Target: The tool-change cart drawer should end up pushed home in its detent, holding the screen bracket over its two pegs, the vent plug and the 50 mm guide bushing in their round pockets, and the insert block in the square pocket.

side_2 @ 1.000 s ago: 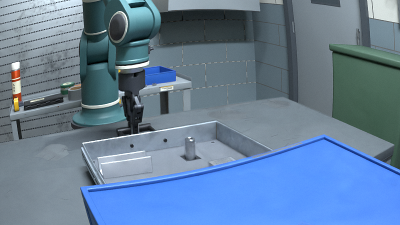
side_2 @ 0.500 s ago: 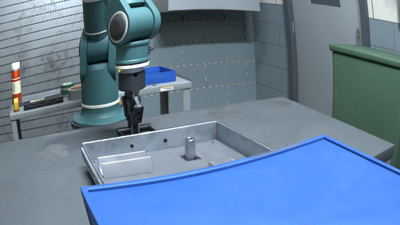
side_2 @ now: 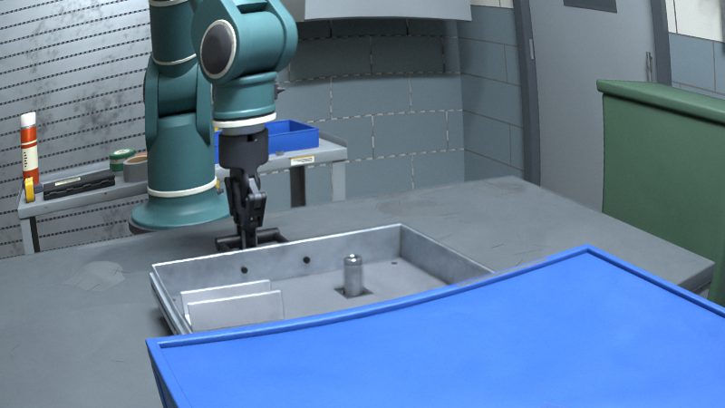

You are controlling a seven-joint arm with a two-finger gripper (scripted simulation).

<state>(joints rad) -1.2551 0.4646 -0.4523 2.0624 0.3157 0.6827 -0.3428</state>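
The open grey metal drawer (side_2: 304, 276) juts from under the blue cart top (side_2: 456, 335) at the front of the bench. A steel cylinder, the guide bushing (side_2: 353, 275), stands upright in a pocket near the drawer's middle. A pale angled bracket (side_2: 230, 304) sits in the drawer's left part. On the drawer's far side my gripper (side_2: 247, 238) reaches straight down and is closed on the drawer's black handle (side_2: 249, 239). The vent plug and the insert block are not in sight, and the cart top hides the near part of the drawer.
Behind the work stands my teal arm base (side_2: 177, 152) and a shelf with a blue bin (side_2: 289, 134), tape rolls, a black case and a red-and-white can (side_2: 29, 147). A green cabinet (side_2: 664, 177) stands at the right. The bench around the drawer is bare.
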